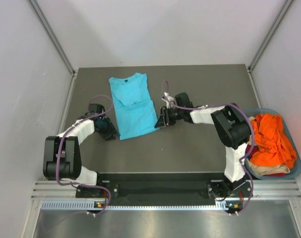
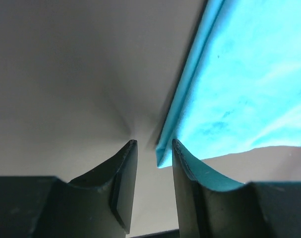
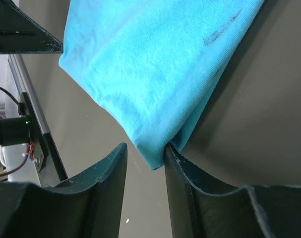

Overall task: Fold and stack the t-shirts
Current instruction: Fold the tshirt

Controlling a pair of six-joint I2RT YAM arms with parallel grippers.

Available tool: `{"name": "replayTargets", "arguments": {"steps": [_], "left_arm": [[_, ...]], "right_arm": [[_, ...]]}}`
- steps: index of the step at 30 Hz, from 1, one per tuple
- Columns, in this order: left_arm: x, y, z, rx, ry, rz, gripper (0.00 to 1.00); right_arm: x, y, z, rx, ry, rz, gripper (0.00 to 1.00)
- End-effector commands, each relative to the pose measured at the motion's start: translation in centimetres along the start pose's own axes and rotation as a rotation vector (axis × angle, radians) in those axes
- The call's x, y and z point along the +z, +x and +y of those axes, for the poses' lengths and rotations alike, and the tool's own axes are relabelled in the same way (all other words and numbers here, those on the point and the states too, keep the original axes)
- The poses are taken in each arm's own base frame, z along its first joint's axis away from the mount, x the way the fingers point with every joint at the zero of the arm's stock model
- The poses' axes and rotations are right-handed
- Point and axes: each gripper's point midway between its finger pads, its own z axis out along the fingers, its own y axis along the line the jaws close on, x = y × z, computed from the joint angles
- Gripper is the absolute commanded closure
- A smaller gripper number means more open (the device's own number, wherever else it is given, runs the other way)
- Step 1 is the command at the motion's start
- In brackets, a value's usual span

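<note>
Turquoise shirt (image 1: 133,106) is lying flat mid-table (image 1: 195,148), collar at the far end, sides tucked in to a narrow panel. Left gripper (image 2: 154,148) is sitting at the near-left hem corner, jaws parted, gripping nothing; the cloth tip is just beyond the fingertips. Right gripper (image 3: 145,151) is at the near-right corner, jaws also parted, with the corner poking into the gap and touching one finger. Orange shirt (image 1: 271,139) and others are waiting in the basket (image 1: 295,148).

Likely step: pinching both hem corners for the fold towards the collar. Left should be nudging further onto the cloth before closing. Both should be catching every layer and lifting evenly.
</note>
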Motion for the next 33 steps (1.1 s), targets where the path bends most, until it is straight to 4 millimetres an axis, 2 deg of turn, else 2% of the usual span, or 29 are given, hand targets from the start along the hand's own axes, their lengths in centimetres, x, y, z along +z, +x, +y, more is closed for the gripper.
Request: {"name": "replayTargets", "arguments": {"steps": [1,6,8,12,13,17,19,20,22,24,26,29,30,32,33], "left_arm": [[0.8,0.8,-0.8,0.005,0.066,0.042,0.61],[1.6,1.3,-0.7,0.005,0.079,0.06,0.62],[1.9,1.5,-0.3,0.002,0.067,0.065,0.66],[2.4,1.7,0.5,-0.005,0.021,0.084,0.97],[2.6,1.7,0.9,-0.01,0.003,0.087,1.0],[2.9,1.8,1.7,-0.007,-0.036,0.092,1.0],[2.8,1.8,1.9,-0.005,-0.048,0.089,1.0],[2.8,1.8,2.2,-0.001,-0.065,0.084,1.0],[2.5,1.5,2.1,0.022,-0.078,0.068,1.0],[2.1,1.5,2.2,0.066,-0.118,0.06,1.0],[1.9,1.9,2.1,0.101,-0.144,0.062,1.0],[1.9,3.8,1.9,0.124,-0.153,0.096,1.0],[2.0,4.5,1.8,0.134,-0.151,0.106,1.0],[2.0,5.7,2.2,0.149,-0.171,0.115,1.0],[1.8,6.1,2.5,0.157,-0.184,0.119,1.0]], "right_arm": [[0.6,-0.2,0.9,-0.053,-0.044,-0.001,0.63],[0.6,0.0,0.7,-0.056,-0.045,0.006,0.63],[0.9,0.3,0.5,-0.053,-0.044,0.014,0.63],[0.9,0.8,0.2,-0.043,-0.039,0.022,0.64],[0.9,0.9,0.1,-0.041,-0.037,0.025,0.64],[0.9,1.2,0.0,-0.038,-0.026,0.034,0.66],[0.8,1.5,-0.4,-0.03,-0.006,0.043,0.71],[0.7,1.6,-0.6,-0.029,0.004,0.045,0.8],[0.5,1.9,-1.0,-0.013,0.036,0.056,0.92],[0.3,2.3,-1.8,0.003,0.085,0.065,1.0],[-0.3,2.8,-1.9,0.019,0.114,0.076,1.0],[-1.4,4.5,-1.9,0.06,0.149,0.09,1.0],[-1.8,5.9,-2.3,0.086,0.17,0.103,1.0],[-2.5,6.8,-2.1,0.133,0.189,0.101,1.0],[-2.8,8.5,-2.5,0.165,0.206,0.125,1.0]]}}
